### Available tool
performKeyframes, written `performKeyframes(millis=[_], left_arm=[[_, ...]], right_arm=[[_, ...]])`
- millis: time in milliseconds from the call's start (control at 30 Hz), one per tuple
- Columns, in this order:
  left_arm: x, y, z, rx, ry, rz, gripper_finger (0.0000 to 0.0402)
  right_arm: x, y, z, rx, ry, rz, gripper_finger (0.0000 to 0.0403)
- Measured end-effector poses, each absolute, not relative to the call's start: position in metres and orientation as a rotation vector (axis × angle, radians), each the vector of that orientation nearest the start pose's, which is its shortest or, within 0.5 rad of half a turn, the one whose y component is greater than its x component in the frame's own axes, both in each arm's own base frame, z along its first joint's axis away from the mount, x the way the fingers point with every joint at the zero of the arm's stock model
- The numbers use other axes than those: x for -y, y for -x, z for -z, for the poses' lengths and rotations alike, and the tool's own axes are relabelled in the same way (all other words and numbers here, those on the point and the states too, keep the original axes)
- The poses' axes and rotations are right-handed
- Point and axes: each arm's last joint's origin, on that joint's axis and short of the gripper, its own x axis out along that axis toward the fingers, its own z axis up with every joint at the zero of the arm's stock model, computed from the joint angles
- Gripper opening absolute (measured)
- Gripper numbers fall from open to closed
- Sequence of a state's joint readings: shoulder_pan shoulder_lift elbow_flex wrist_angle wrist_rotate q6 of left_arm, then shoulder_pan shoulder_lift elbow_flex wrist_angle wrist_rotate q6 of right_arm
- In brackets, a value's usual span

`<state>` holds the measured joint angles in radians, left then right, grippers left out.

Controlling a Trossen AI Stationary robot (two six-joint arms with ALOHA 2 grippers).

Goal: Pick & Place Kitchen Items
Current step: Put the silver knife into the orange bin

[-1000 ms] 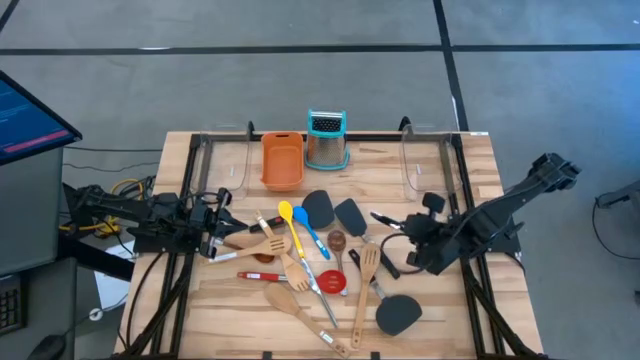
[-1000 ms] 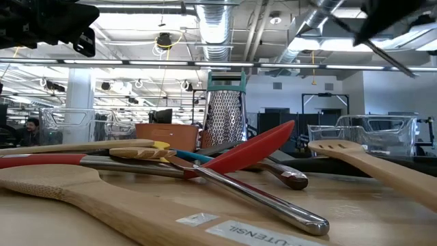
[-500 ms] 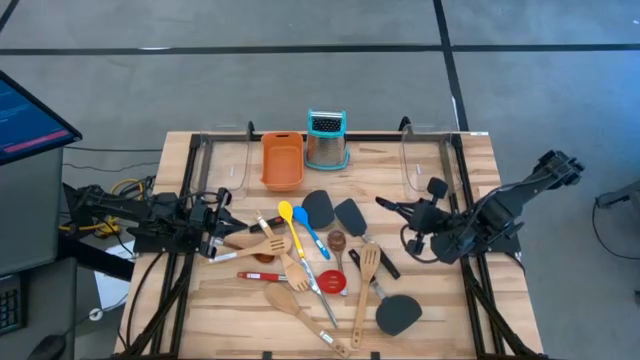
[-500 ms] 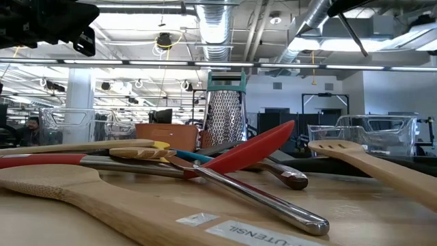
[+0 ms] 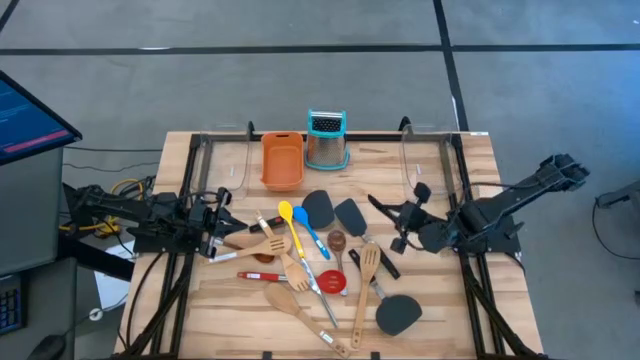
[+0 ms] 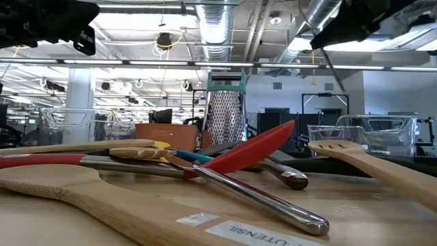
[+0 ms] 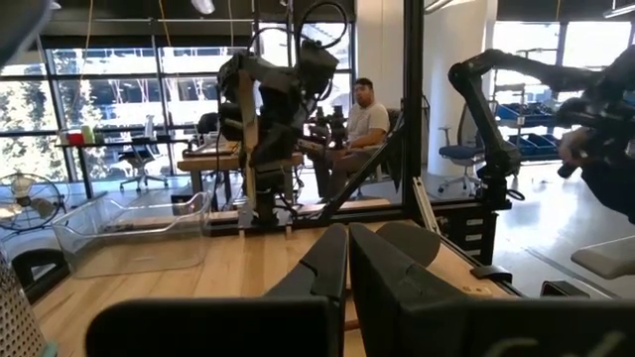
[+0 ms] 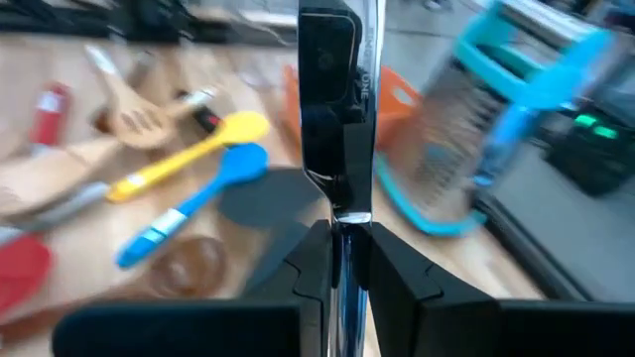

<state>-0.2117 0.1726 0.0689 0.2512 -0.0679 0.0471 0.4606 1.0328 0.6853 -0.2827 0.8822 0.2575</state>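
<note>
Right gripper (image 5: 409, 222) clenched on a black steel-handled utensil (image 8: 335, 99), raised above the table (image 5: 440, 310). Left gripper (image 5: 222, 222) closed, empty.

The right wrist view was motion-blurred: the grater (image 8: 516, 109) and the yellow spoon (image 8: 189, 154) showed blurred but recognizable, and the steel-handled tool (image 8: 335, 119) ran out past the picture's top edge. In the low view the near wooden spoon (image 6: 82, 198) was cut off by the bottom and left edges.
</note>
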Motion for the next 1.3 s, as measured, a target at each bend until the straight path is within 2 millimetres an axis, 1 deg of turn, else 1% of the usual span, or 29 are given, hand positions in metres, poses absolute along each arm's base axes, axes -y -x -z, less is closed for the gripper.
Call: performKeyframes(millis=[100, 267, 433, 567, 733, 833, 900, 1100, 1300], left_arm=[[0.02, -0.105, -0.196, 0.133, -0.028, 0.126, 0.0002], [0.02, -0.111, -0.192, 0.089, -0.033, 0.094, 0.0002], [0.019, -0.119, -0.197, 0.141, -0.016, -0.016, 0.0002], [0.018, -0.127, -0.198, 0.157, -0.004, -0.11, 0.0002], [0.014, -0.139, -0.194, 0.137, 0.005, -0.256, 0.0002], [0.009, -0.149, -0.195, 0.115, 0.02, -0.298, 0.0002], [0.006, -0.156, -0.195, 0.086, 0.011, -0.296, 0.0002], [-0.005, -0.181, -0.201, 0.028, 0.019, -0.214, 0.0002], [-0.016, -0.204, -0.199, -0.038, 0.041, -0.188, 0.0002]], right_arm=[[-0.067, -0.201, -0.245, -0.374, 0.129, 0.392, 0.0036], [-0.05, -0.21, -0.235, -0.262, 0.131, 0.332, 0.0036], [-0.028, -0.215, -0.235, -0.137, 0.116, 0.256, 0.0036], [-0.012, -0.217, -0.237, -0.104, 0.11, 0.246, 0.0036], [0.002, -0.221, -0.239, -0.069, 0.122, 0.21, 0.0036], [0.008, -0.225, -0.238, -0.052, 0.118, 0.191, 0.0036], [0.011, -0.229, -0.234, -0.063, 0.118, 0.182, 0.0036], [0.016, -0.241, -0.224, -0.05, 0.114, 0.169, 0.0036], [0.017, -0.253, -0.22, 0.042, 0.095, 0.157, 0.0036]])
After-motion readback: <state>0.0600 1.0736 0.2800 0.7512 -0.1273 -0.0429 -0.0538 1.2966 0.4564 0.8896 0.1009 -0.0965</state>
